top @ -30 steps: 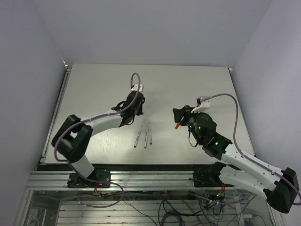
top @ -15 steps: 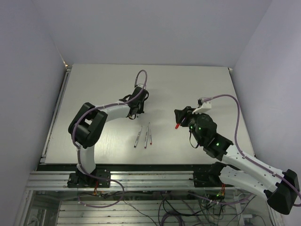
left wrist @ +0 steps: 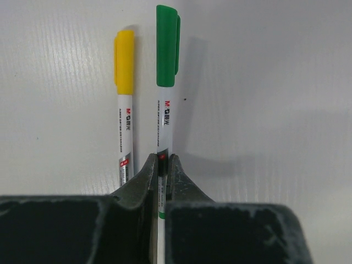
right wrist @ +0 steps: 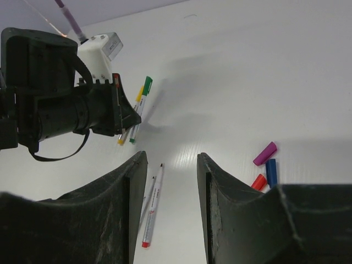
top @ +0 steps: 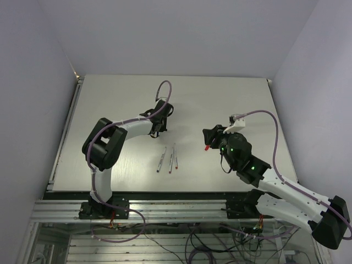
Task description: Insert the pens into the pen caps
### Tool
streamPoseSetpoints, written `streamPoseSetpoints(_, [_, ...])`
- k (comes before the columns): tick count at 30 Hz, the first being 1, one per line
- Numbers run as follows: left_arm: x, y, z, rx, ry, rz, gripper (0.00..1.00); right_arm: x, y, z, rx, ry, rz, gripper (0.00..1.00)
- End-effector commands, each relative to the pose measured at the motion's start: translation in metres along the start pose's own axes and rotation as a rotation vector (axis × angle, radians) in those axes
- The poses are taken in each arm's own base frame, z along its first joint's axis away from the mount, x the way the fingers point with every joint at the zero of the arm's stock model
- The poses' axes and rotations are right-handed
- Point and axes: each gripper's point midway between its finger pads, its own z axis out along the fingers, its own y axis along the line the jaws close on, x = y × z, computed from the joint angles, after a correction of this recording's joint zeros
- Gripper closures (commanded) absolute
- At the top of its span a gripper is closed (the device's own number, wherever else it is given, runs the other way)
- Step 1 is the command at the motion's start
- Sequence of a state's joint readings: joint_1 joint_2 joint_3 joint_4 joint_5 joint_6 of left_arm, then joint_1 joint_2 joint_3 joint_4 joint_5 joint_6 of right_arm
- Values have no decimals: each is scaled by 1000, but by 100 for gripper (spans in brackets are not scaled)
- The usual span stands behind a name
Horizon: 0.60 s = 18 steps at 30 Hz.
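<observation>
Left fingers (left wrist: 140,184) pinch capped green pen (left wrist: 166,110) (yellow pen (left wrist: 124,110) just beside); I plan slow parting, no nudge. Right fingers (right wrist: 93,220) spread.

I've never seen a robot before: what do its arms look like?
The left arm and right arm have white links, black joints and a looping purple cable each. Green lights dot the right one. The left end effector and right end effector are dark, two-fingered.

Red "M&G" brand print on the yellow-capped pen (left wrist: 125,110) and green-capped pen (left wrist: 165,93) barrels.
</observation>
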<state>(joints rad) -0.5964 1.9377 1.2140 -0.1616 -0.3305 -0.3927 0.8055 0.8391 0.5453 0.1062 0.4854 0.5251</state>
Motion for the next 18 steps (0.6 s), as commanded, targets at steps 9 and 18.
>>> streamPoseSetpoints(9, [-1, 6, 2, -33, 9, -23, 85, -2, 6, 0, -32, -12, 20, 59])
streamPoseSetpoints(18, [-11, 5, -5, -27, -10, -38, 69, -1, 8, 0, -39, -10, 21, 59])
